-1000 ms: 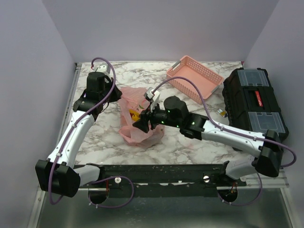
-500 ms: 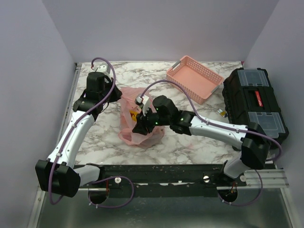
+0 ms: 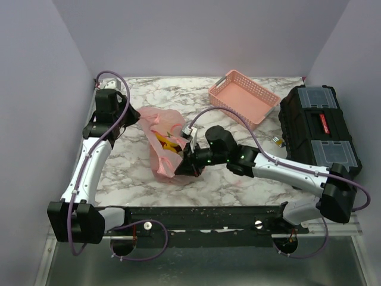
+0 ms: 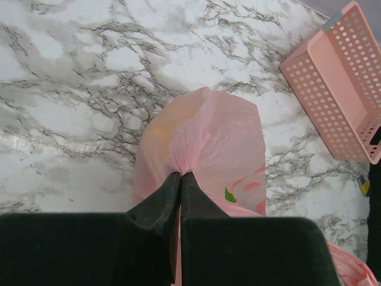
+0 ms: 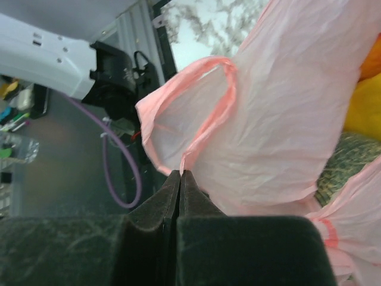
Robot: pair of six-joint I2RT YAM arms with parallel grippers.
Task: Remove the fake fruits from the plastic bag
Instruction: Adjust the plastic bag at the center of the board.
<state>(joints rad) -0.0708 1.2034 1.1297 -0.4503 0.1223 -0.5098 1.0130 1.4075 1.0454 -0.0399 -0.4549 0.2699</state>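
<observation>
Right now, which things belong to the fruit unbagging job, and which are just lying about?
Job: plastic bag, fake fruits inside it, left claw and right claw, both pinching the bag.
Lying about: pink basket, black toolbox.

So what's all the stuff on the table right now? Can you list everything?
plastic bag: one, see-through pink, middle of the table, held by both grippers
fake fruits: at least three show, yellow, orange and dull green, inside the bag
basket: one, pink lattice, far side of the table
toolbox: one, black, right side of the table
small object: one, yellowish, beside the toolbox, too small to name
table: one, white and grey marble
left gripper: one, black, shut on the bag's bunched plastic
right gripper: one, black, shut at the base of a bag handle loop
</observation>
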